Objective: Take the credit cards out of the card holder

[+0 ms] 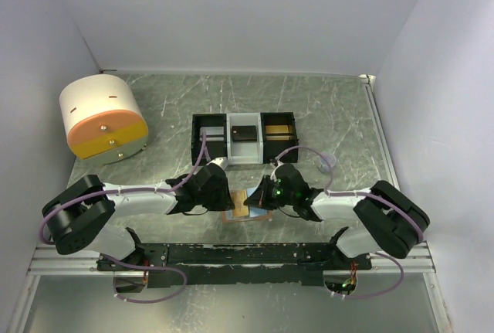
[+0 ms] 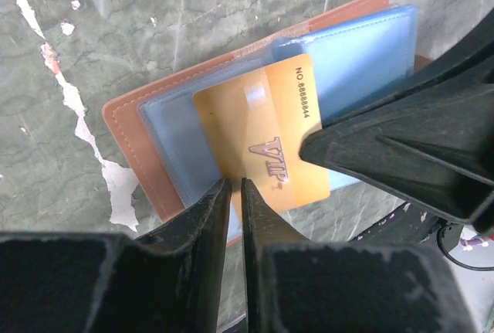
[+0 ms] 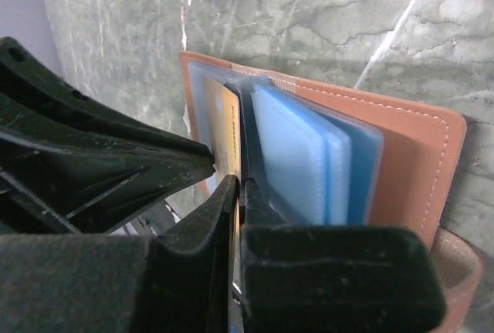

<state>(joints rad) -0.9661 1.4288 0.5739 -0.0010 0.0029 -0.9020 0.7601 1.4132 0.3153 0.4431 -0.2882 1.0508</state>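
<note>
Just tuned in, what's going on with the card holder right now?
The left pincer and right pincer meet over the open card holder lying flat on the table. A gold card sticks partway out of its blue sleeves. The right pincer looks shut on one edge of that card; the left sits at another edge, nearly closed, grip unclear. The card is not out yet.

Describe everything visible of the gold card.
The gold card is a flat, glossy, plastic-looking rectangle embossed "VIP" with a number along one edge. It lies askew, partly out of a clear sleeve in the open card holder. The left gripper, nearly closed, has its tips at the card's lower edge; the right gripper, shut, meets its side edge. Whether either pinches it is unclear.
</note>
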